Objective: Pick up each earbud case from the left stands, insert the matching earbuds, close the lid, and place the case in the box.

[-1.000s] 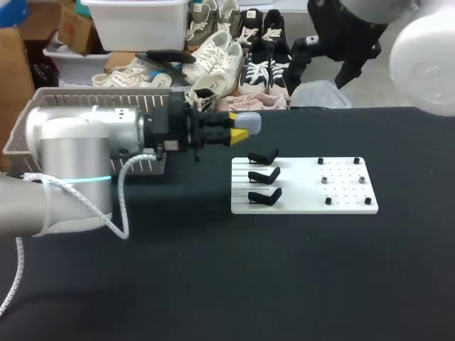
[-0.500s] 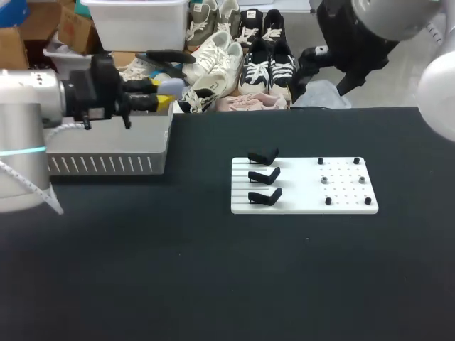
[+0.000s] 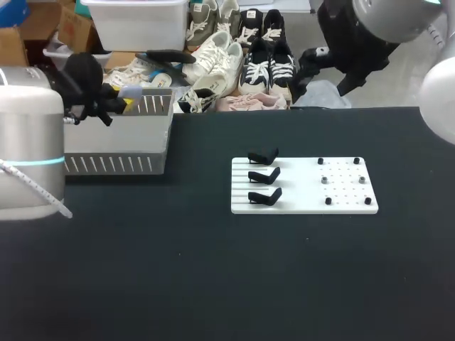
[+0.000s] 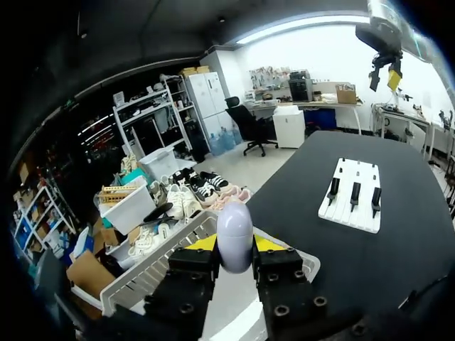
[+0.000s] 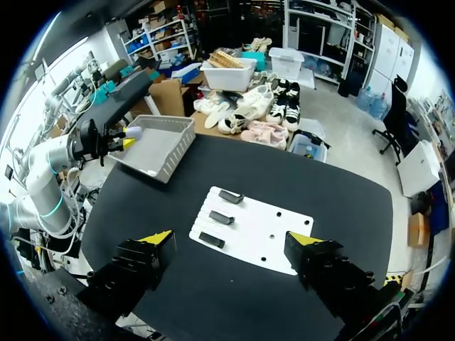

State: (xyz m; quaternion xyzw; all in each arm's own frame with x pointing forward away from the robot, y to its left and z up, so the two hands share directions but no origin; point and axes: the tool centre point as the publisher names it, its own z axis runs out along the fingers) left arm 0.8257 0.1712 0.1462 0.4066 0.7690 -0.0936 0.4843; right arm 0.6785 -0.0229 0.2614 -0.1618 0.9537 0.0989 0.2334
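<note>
My left gripper (image 3: 125, 100) is shut on a closed lavender earbud case (image 3: 131, 91) and holds it over the slotted grey box (image 3: 121, 145) at the table's back left. In the left wrist view the case (image 4: 234, 236) stands upright between the yellow fingertips, with the box's rim (image 4: 160, 261) below it. The white board (image 3: 304, 186) at mid table carries three black stands (image 3: 264, 175), all bare. My right gripper (image 5: 231, 245) is open and hangs high above the table, with the board (image 5: 249, 227) far under it and nothing between its fingers.
The right half of the board has small black pegs (image 3: 320, 161) and two metal sockets (image 3: 325, 180). Black tabletop spreads in front of the board and the box. The box stands at the table's back edge.
My left arm has swung left from beside the stands to over the box, carrying the lavender case. The right arm has barely moved.
</note>
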